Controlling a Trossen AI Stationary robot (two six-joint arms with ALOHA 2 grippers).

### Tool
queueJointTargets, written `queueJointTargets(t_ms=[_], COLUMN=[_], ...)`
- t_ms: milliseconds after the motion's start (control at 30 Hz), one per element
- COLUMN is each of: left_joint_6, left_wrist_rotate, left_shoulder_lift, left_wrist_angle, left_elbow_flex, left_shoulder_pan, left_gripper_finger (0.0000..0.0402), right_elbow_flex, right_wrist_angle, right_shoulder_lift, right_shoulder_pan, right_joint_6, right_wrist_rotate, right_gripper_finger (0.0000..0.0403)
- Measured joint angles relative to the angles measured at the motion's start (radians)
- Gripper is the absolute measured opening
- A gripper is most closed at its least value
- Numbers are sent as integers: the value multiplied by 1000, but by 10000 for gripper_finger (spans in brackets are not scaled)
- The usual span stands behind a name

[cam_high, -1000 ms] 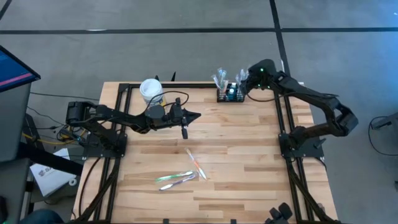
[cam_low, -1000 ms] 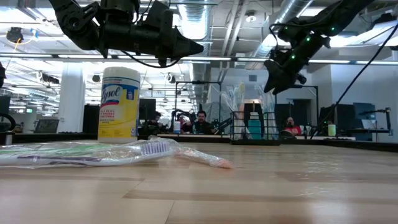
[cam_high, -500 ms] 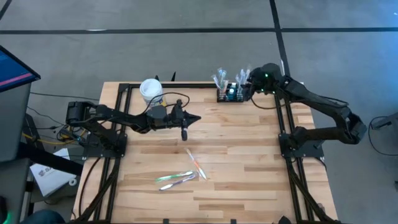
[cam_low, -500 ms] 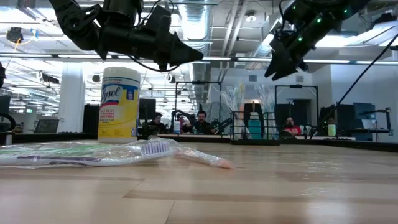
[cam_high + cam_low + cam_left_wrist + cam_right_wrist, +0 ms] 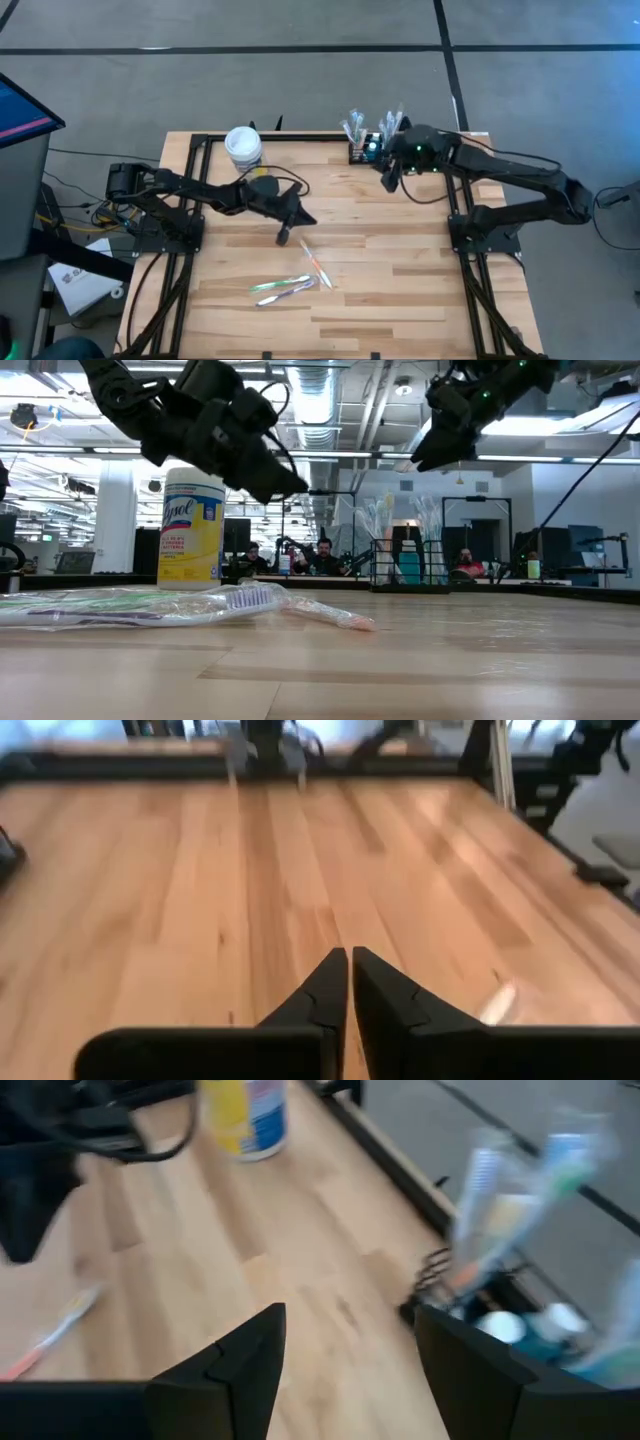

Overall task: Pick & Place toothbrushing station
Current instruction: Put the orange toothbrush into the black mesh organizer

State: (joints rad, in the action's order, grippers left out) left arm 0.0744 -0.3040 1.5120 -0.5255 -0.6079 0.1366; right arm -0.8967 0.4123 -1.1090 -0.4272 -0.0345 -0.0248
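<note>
A butcher-block table (image 5: 400, 260) fills the overhead view, framed by black rails, with two dark robot arms reaching in from either side. The left arm stretches from the table's left edge toward the middle, its left gripper (image 5: 284, 235) tilted down above bare wood just short of the loose toothbrushes; in the left wrist view its two fingers (image 5: 318, 995) stand nearly together, with only a thin slit between them and nothing held. The right arm bends across the far right corner, its right gripper (image 5: 388, 178) hovering just beside the toothbrushing station (image 5: 368, 150), fingers (image 5: 235, 1370) half open and empty. That black wire-mesh caddy sits at the table's far edge, right of centre, with wrapped brushes standing upright in it. A white wipes tub (image 5: 243, 146) with a yellow label stands at the far edge, well to the caddy's left. Three wrapped toothbrushes (image 5: 292, 285) lie flat near the table's front, one pink (image 5: 316, 265), one green, one purple.
</note>
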Motion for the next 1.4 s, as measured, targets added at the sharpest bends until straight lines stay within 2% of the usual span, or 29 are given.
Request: queueJointTargets(t_ms=[333, 467, 633, 767, 1067, 1400], left_joint_6=[113, 125, 129, 131, 131, 183], left_wrist_rotate=[-1, 2, 70, 76, 76, 75], left_shoulder_lift=[0, 0, 0, 10, 99, 119], left_wrist_angle=[187, 196, 219, 242, 240, 232], left_elbow_flex=[0, 0, 0, 0, 0, 0], left_shoulder_pan=[-64, -82, -91, -91, -91, -91], left_gripper_finger=[83, 118, 165, 193, 202, 200], right_elbow_flex=[0, 0, 0, 0, 0, 0], right_wrist_angle=[1, 1, 0, 0, -1, -1], right_shoulder_lift=[-8, -8, -8, -8, -8, -8], right_shoulder_pan=[125, 148, 167, 174, 174, 175], right_joint_6=[-18, -18, -18, -19, -19, -19], right_wrist_rotate=[-1, -1, -2, -2, -2, -2], right_gripper_finger=[214, 214, 214, 214, 214, 214])
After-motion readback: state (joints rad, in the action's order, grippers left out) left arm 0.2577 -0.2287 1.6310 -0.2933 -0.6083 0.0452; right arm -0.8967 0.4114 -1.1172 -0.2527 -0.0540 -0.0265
